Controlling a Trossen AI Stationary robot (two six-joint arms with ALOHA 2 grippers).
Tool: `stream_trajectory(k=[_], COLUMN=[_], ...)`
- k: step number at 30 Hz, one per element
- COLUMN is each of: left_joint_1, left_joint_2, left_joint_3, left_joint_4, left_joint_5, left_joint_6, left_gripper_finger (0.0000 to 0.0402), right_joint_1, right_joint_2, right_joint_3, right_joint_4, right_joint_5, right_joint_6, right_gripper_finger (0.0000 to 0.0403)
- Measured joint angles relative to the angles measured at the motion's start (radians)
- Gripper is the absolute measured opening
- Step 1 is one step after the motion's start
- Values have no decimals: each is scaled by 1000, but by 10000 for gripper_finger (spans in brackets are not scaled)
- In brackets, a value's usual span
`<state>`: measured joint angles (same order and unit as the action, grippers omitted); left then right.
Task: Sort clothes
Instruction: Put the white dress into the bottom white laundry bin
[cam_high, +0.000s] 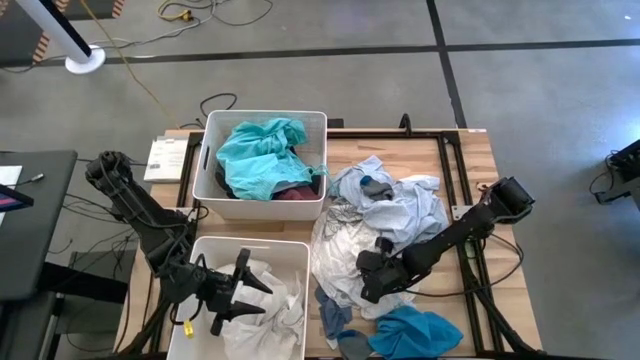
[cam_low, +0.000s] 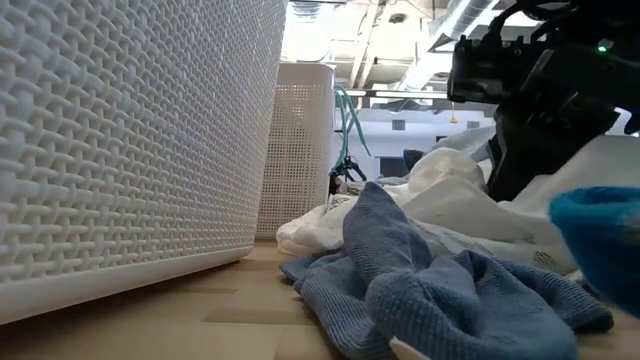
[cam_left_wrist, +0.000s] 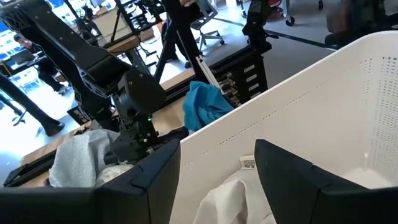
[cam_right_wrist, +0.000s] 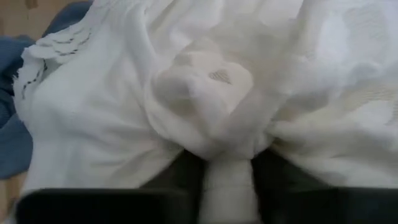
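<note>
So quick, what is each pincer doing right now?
Left pincer: open, holding nothing, over the near bin of white clothes.
Right pincer: closed on a white garment in the pile on the table.

Nothing legible anywhere. Small printed tag (cam_left_wrist: 247, 163) on the white garment in the near white bin (cam_left_wrist: 323, 106), too fine to read. Faint grey mark (cam_right_wrist: 219, 76) on the bunched white garment (cam_right_wrist: 186, 93), undecipherable. White sheet (cam_high: 165, 158) beside the far bin, print unreadable.
</note>
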<state>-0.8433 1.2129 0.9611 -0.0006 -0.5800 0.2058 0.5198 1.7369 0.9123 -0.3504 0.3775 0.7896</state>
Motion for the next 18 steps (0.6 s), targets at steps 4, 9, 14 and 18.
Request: stream_trajectory(k=[4, 9, 14, 18], left_joint_1=[0, 0, 0, 1], left_joint_2=[0, 0, 0, 0], left_joint_3=[0, 0, 0, 0], left_joint_4=[0, 9, 19, 35], left_joint_5=[0, 0, -1, -1], left_joint_6=[0, 0, 8, 27], left_gripper_finger=[201, 201, 201, 201], right_joint_1=[0, 8, 25, 35], right_joint_2=[1, 0, -31, -82], right_joint_3=[-1, 24, 90, 152], right_joint_4=[0, -15, -67, -154], right_joint_5=[-2, 2, 50, 112], right_joint_6=[-17, -40, -116, -147], right_gripper_finger=[20, 19, 19, 19])
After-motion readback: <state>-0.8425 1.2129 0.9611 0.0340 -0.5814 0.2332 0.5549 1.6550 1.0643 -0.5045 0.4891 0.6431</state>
